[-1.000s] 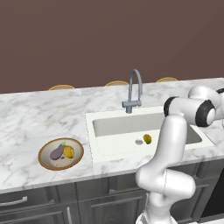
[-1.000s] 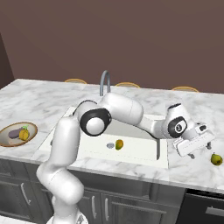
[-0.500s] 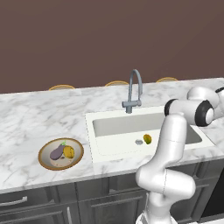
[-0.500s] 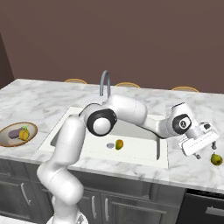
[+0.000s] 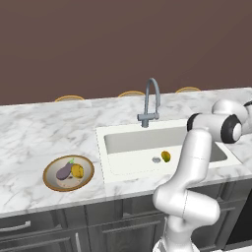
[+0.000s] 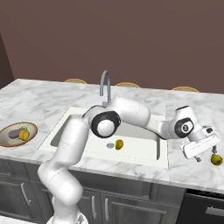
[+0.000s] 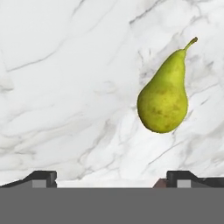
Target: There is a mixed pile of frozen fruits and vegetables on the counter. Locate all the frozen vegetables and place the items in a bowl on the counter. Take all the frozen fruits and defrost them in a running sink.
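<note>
A green-yellow pear, one of the frozen fruits (image 7: 164, 98) (image 6: 216, 159), lies on the white marble counter (image 6: 188, 170) right of the sink (image 6: 87, 151). My gripper (image 6: 206, 154) (image 7: 111, 179) hangs open just above and left of it, nothing between its fingertips (image 7: 41, 177). A second fruit (image 6: 119, 144) (image 5: 166, 156) rests in the sink beside the drain. The bowl (image 5: 50, 182) (image 6: 8, 142) sits left of the sink and holds the purple eggplant (image 5: 63, 172) (image 6: 15, 133) and the yellow-orange vegetable (image 5: 77, 171) (image 6: 24, 134).
A grey gooseneck tap (image 5: 152, 98) (image 6: 105, 85) stands behind the basin. Three thin tan-rimmed discs (image 5: 131, 93) line the counter's back edge. Dark cabinets (image 5: 113, 221) run below the counter. The brown wall (image 5: 123, 44) closes the back.
My gripper has moved a little to the right and down, closer to the pear on the counter. Its jaws have stayed open. Nothing else has moved.
</note>
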